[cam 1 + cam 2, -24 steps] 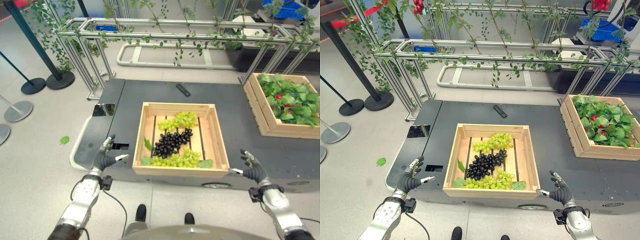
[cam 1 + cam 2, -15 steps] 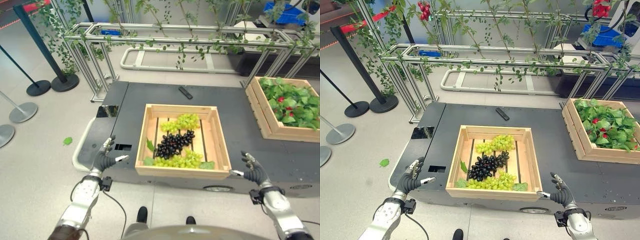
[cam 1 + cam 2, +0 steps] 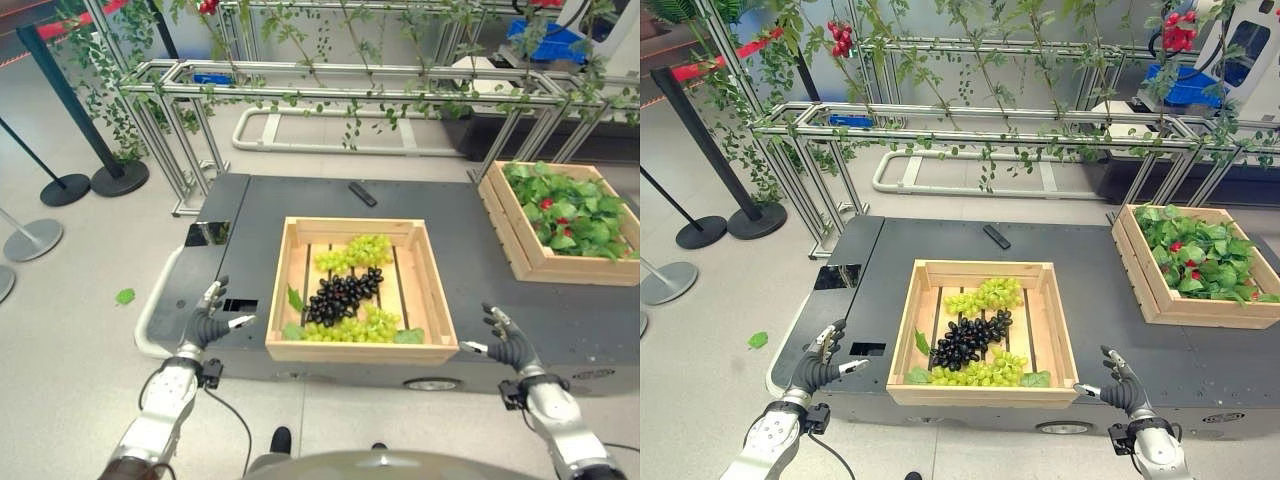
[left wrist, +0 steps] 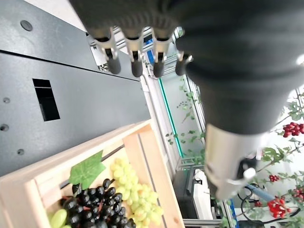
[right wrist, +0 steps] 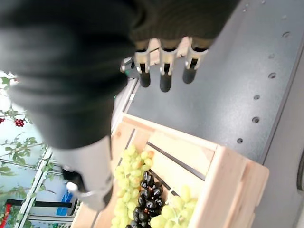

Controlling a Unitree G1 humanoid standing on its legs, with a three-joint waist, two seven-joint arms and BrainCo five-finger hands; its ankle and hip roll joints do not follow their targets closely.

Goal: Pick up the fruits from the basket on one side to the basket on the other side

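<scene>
A wooden crate (image 3: 290, 350) stands in the middle of the dark platform (image 3: 460, 250). It holds a dark grape bunch (image 3: 340, 296) between two green grape bunches (image 3: 352, 250) (image 3: 358, 325). A second wooden crate (image 3: 520, 255) at the right is full of green leaves with small red fruits (image 3: 547, 205). My left hand (image 3: 205, 324) hovers open just left of the middle crate's near corner, holding nothing. My right hand (image 3: 508, 346) hovers open off the crate's near right corner, also holding nothing. The grapes (image 4: 95, 199) (image 5: 147, 199) lie past both hands' fingers.
A black remote (image 3: 362, 193) lies on the platform behind the middle crate. A metal frame (image 3: 350, 85) hung with vines runs along the far side. Stanchion posts with round bases (image 3: 115, 175) stand on the floor at left, near a fallen leaf (image 3: 124, 296).
The whole picture has shifted, showing more of the vines above, so the camera has moved. Both hands stay open beside the crate, and the grapes have not moved.
</scene>
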